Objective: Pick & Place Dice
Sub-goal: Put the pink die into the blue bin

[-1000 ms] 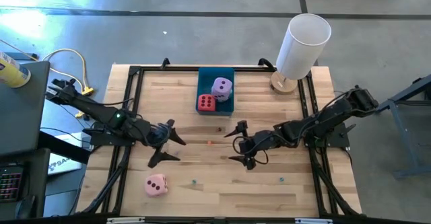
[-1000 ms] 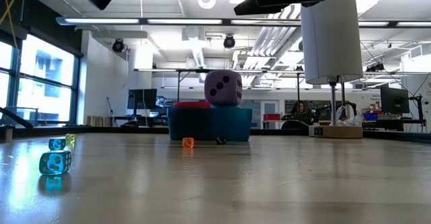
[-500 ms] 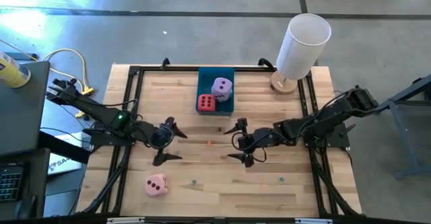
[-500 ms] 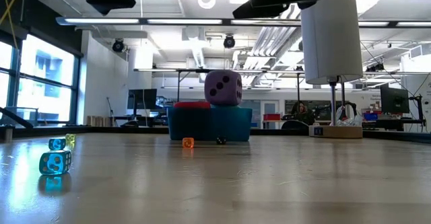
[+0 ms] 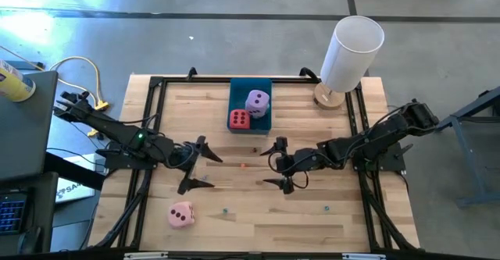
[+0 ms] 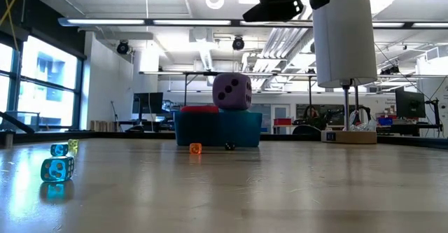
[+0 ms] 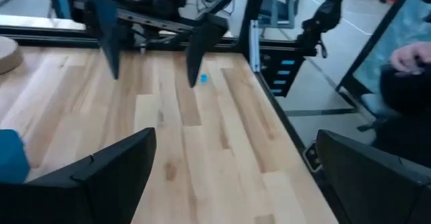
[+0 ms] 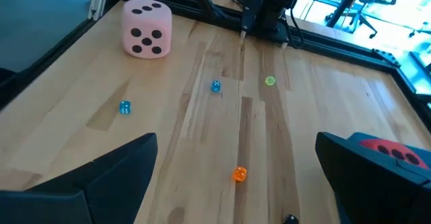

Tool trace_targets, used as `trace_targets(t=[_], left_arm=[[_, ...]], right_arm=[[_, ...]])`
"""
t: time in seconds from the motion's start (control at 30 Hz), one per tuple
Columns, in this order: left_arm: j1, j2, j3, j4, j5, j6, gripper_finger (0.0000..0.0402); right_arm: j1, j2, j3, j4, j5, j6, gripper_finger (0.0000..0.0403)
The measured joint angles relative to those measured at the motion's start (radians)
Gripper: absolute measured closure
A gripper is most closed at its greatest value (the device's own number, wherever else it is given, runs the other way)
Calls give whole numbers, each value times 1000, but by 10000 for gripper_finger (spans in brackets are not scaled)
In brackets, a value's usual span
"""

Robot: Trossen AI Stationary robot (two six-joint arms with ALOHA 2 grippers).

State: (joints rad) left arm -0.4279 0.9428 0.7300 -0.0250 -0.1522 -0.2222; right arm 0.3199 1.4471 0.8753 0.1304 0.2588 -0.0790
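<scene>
Dice are seen in different ways by each camera. Nearest in the low view, three small translucent dice, two blue ones and a yellow one, sit on the counter; these are barely specks from above. Farther back a small orange die lies just in front of the blue tray, on which the lilac die is perched, with the red die only a sliver beside it. The pink die is not caught by this camera.

From above, the pink die is shown alone near the front left of the counter, well apart from the tray at the far edge, where the red die and lilac die rest touching each other. The left claw and right claw are held over mid-counter, facing each other, both spread wide and grasping nothing. A white cylinder stands at the far right corner.

In the right wrist view the pink die is seen across the counter, its pips clear, with small blue, green and orange dice scattered nearer.

In the left wrist view bare boards, a small blue die, the blue tray's corner and the opposite claw's released fingers are shown.
</scene>
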Motion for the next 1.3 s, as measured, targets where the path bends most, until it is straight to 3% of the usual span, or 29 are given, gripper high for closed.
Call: trace_targets(t=[0.17,0.4,0.67,0.9,1.1,1.3], left_arm=[[-53,4,0,-1,-20,21,4],[-201,-1,0,-86,-194,50,4],[-415,-16,0,-264,-349,-97,4],[-584,-11,-1,-306,-351,-191,4],[-728,-9,-31,-314,-349,-144,4],[-790,-9,-90,-284,-352,-291,4]], right_arm=[[0,0,0,16,0,55,7],[0,0,0,59,5,131,7],[0,36,0,122,8,161,7],[-8,136,-1,239,-5,146,7],[8,166,-1,320,-26,133,7],[54,165,-1,353,-55,119,7]])
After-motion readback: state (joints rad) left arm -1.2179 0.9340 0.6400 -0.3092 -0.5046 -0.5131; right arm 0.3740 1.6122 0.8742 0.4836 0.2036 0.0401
